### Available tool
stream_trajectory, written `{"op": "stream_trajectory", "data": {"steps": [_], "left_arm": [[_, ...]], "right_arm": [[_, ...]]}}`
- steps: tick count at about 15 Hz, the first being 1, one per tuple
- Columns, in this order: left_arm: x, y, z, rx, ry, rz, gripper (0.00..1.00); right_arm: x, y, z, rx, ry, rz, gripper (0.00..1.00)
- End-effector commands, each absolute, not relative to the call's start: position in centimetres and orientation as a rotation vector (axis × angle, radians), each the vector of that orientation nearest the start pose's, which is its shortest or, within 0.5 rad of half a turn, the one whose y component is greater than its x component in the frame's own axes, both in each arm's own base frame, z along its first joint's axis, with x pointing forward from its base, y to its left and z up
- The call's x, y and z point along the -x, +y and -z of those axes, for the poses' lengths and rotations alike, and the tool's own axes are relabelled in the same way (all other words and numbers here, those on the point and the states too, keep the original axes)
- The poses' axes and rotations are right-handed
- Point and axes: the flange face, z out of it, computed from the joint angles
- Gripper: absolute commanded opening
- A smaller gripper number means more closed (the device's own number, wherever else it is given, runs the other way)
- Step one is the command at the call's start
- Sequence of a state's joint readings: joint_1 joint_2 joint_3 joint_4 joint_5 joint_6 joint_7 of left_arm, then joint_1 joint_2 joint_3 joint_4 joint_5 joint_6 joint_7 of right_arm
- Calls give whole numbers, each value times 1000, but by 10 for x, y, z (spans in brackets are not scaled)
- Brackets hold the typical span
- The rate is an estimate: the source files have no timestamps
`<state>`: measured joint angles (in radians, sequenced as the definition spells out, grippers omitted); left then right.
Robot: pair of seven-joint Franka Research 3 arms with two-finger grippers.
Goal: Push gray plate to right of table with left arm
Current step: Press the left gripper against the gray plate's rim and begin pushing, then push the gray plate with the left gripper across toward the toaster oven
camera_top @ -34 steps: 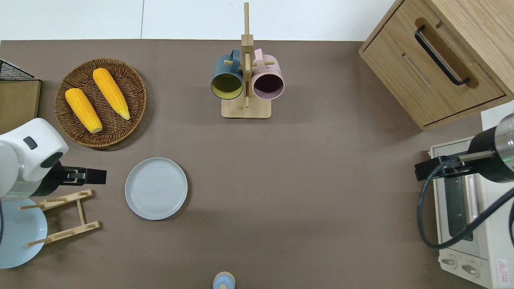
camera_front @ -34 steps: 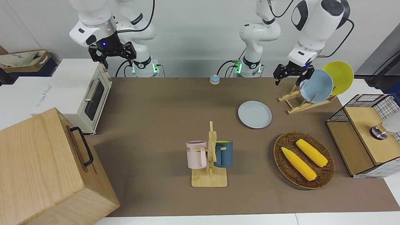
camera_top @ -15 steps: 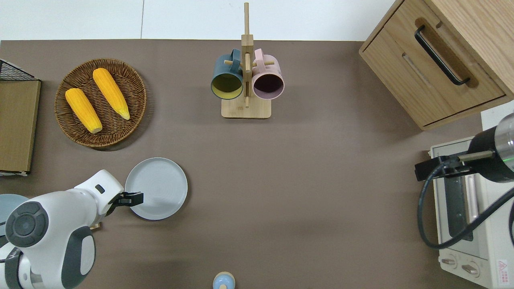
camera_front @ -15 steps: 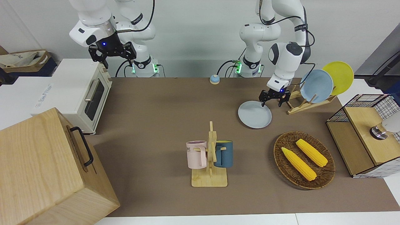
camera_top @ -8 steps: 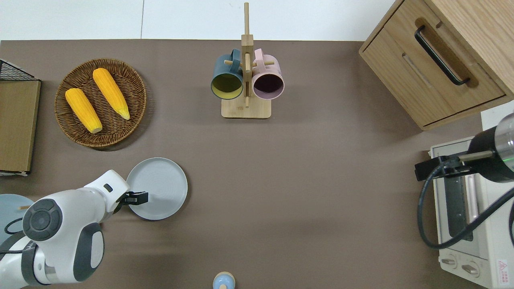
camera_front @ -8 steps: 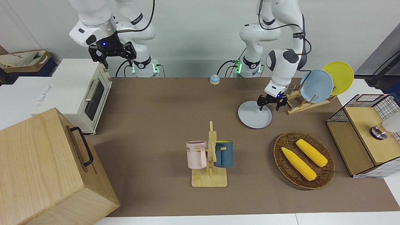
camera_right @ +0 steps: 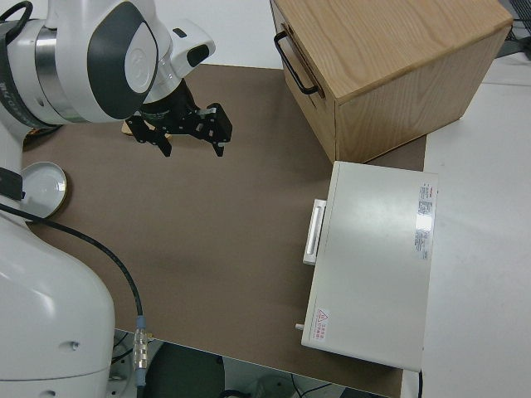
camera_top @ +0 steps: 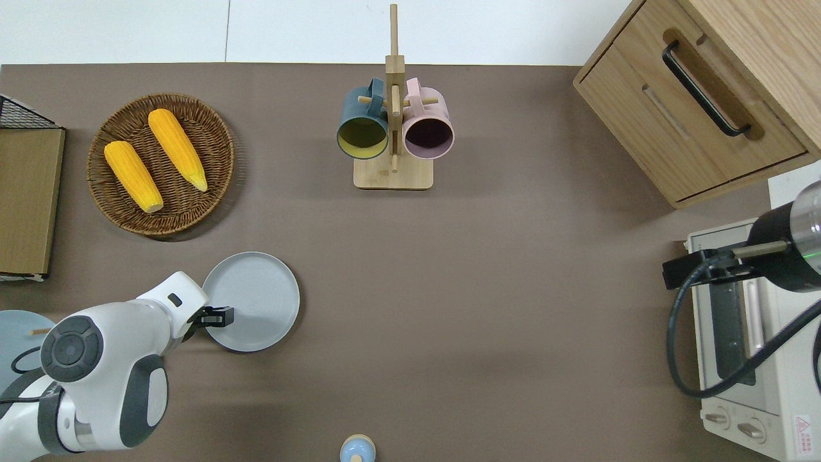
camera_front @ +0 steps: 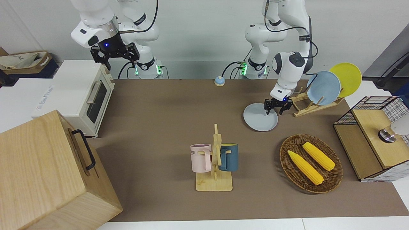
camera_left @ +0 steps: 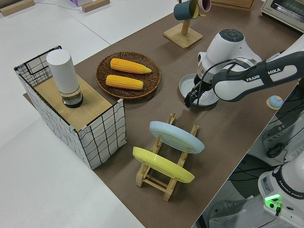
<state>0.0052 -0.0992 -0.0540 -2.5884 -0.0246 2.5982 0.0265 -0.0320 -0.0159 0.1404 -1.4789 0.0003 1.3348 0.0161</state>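
Observation:
The gray plate (camera_front: 259, 118) lies flat on the brown table (camera_front: 159, 111), nearer to the robots than the corn basket; it also shows in the overhead view (camera_top: 256, 298) and the left side view (camera_left: 209, 91). My left gripper (camera_front: 276, 108) is open and low at the plate's rim on the side toward the left arm's end of the table, with one finger over the plate and one outside it. It shows in the overhead view (camera_top: 218, 316) and the left side view (camera_left: 192, 98). My right arm is parked, its gripper (camera_front: 119, 57) open.
A wooden rack (camera_front: 305, 107) with a sky-blue plate (camera_front: 323, 88) and a yellow plate (camera_front: 346, 78) stands beside the left gripper. A wicker basket (camera_front: 287, 169) holds two corn cobs. A mug stand (camera_front: 214, 159), a bell (camera_front: 219, 81), a wire-grid stand (camera_front: 374, 137), a toaster oven (camera_front: 86, 95) and a wooden drawer box (camera_front: 41, 172) are also here.
My left arm came down from over the plate rack to the gray plate's rim and settled there. The plate has hardly moved. The right arm has not moved.

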Motion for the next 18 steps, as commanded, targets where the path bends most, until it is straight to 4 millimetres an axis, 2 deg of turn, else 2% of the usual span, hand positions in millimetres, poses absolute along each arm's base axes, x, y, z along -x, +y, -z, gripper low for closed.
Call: {"op": "stream_trajectory", "data": {"steps": [1,12,13,18], "left_arm": [[-448,-18,-302,3144,61,193,13],[-450,-26,-286,3154,59,174,0],[-449,-32,-286,3163,50,173,0],[-444,-86,-286,3192,6,164,0]], "right_arm": [[-518,56,-660,3139,-121,-208,983],[-518,56,-660,3139,-121,-208,983],[-518,56,-660,3140,-119,-208,983],[-518,57,-660,3140,-121,-208,983]]}}
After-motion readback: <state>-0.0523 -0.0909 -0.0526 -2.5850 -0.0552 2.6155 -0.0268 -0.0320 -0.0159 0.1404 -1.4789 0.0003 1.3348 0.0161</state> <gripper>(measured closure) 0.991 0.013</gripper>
